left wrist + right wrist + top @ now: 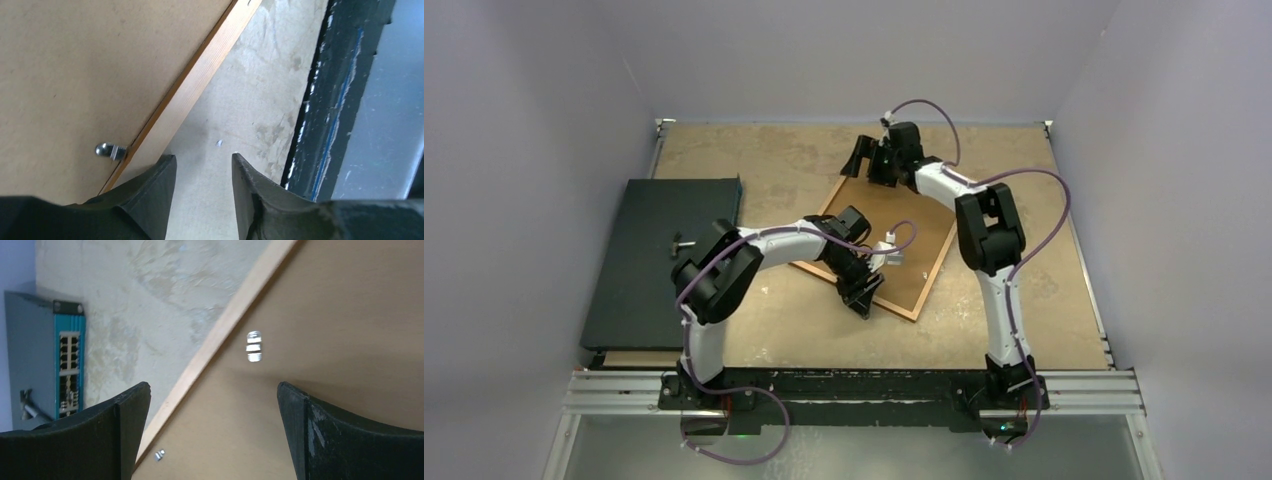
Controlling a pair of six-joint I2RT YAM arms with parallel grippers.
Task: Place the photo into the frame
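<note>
The frame [936,268], thin orange-brown wood, lies flat mid-table with a plain brown backing board [904,250] filling it. The photo is hidden from every view. My left gripper [861,295] hangs over the frame's near-left edge. In the left wrist view its jaws [202,156] stand apart over bare table just outside the frame rail [200,80], holding nothing. A metal tab [111,150] sticks out of the backing [90,65] at the rail. My right gripper [869,160] is above the far corner, its jaws [214,385] wide open over the rail [220,335] and backing [340,315].
A dark flat box [664,260] lies at the left of the table with a small metal piece [682,243] on top; its teal side [70,355] shows in the right wrist view. Several metal clips [254,346] [159,455] sit on the backing. The black table edge [325,110] runs close to the left gripper.
</note>
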